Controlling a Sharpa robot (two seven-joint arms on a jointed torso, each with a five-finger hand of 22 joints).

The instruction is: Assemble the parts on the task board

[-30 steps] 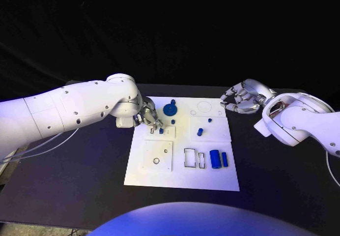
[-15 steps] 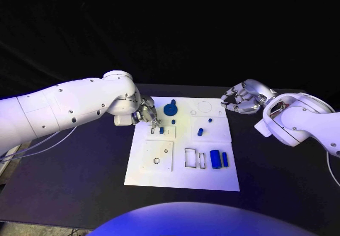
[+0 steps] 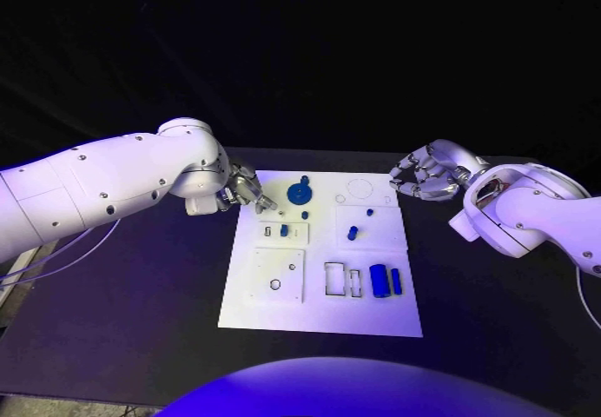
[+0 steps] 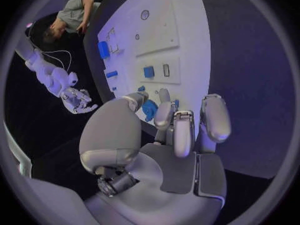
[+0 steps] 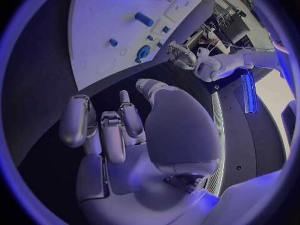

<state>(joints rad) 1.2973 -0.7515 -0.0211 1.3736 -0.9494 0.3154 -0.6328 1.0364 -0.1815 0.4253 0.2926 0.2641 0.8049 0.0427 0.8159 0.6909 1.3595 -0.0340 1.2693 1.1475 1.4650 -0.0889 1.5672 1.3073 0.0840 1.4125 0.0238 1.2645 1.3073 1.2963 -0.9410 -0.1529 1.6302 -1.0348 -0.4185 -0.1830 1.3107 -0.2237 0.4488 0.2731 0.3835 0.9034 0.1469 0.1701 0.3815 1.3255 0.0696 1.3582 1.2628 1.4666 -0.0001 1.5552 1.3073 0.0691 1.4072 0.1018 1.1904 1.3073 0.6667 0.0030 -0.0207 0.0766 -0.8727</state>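
White flat plastic task board point(image 3: 320, 300) mid-table, carrying small blue plastic parts point(image 3: 379, 281): round disc near far edge, pegs mid-board, cylinders beside rectangular slots. Judged light, rigid, smooth, likely slippery; best pinched across the sides. Left hand point(image 3: 247, 191) at board's far-left edge, fingers nearly closed, holding nothing. Right hand point(image 3: 425, 176) off the far-right corner, fingers curled inward, empty. No legible writing.
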